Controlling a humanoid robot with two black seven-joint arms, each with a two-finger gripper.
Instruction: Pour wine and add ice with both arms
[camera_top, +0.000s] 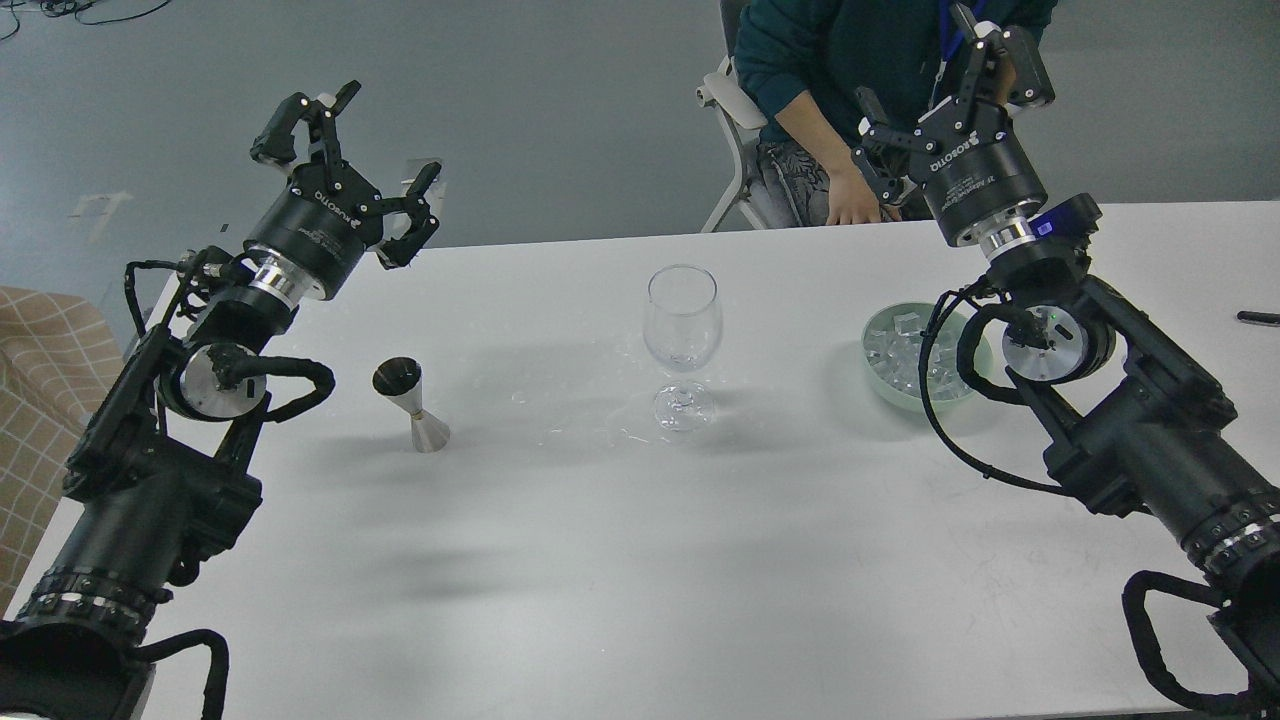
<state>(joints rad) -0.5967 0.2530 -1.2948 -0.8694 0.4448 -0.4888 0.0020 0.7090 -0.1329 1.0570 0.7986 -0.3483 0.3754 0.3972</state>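
An empty-looking stemmed wine glass (683, 318) stands upright at the table's middle. To its left is a small metal jigger (412, 402); the wine cannot be made out in it. On the right, a pale green bowl (873, 378) holds the ice (898, 345), partly hidden by my right arm's cable. My left gripper (350, 150) hangs open above the table's far left edge, well behind the jigger. Raised beyond the bowl, over the far right edge, my right gripper (940, 85) is open too. Neither holds anything.
A person (830, 70) in a dark top sits on a white chair (735, 115) behind the far edge, with one hand near my right gripper. A black pen (1258, 318) lies at the right edge. Checked fabric (40, 350) shows off the table's left side.
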